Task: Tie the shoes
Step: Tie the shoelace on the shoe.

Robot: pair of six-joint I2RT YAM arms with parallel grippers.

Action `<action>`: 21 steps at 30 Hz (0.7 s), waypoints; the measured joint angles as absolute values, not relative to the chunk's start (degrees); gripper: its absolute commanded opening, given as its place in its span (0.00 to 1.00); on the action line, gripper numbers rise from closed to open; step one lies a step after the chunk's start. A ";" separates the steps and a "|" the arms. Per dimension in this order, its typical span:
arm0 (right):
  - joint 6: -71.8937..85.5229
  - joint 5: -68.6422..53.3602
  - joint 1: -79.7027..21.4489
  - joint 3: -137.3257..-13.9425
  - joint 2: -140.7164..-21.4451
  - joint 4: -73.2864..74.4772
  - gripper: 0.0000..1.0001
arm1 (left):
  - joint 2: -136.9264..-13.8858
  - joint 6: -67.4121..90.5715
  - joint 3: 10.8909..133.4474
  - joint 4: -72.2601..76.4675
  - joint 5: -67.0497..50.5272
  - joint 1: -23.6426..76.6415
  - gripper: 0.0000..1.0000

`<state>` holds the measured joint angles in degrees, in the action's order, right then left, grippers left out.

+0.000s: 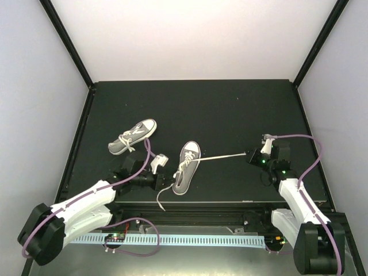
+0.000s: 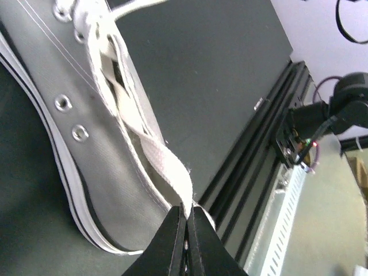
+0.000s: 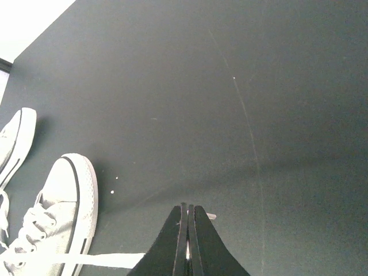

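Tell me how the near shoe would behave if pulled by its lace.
The shoe probably slides or swivels: it looks small and light on a smooth table. Its lace, taut to the right gripper, looks flat and floppy, so it likely slackens when released.

Matte black table (image 1: pixel 230 109), faintly scratched. White walls (image 1: pixel 190 34) beyond far, left and right edges. Black posts (image 1: pixel 66 40) rising at both far corners. Along the near edge, black rails (image 1: pixel 218 215), then a pale blue slotted strip (image 1: pixel 190 238).
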<state>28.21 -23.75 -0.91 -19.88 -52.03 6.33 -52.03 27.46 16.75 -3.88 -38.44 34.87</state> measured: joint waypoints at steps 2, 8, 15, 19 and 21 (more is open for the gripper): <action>27.97 -23.73 -0.91 -20.32 -52.03 6.42 0.01 | -51.96 27.03 17.78 -5.10 -37.23 34.39 0.02; 27.75 -24.18 -0.91 -20.97 -52.03 6.20 0.02 | -53.08 24.58 20.60 -7.49 -31.75 27.97 0.01; 27.77 -24.99 -0.89 -20.95 -52.51 5.04 0.02 | -62.17 22.48 20.64 -8.49 -27.90 24.75 0.02; 27.77 -25.85 -0.89 -20.93 -53.78 4.71 0.02 | -66.63 21.63 20.60 -7.90 -30.04 24.88 0.02; 27.77 -26.02 -0.89 -20.88 -54.13 4.67 0.02 | -68.03 21.45 20.49 -7.25 -31.24 25.76 0.02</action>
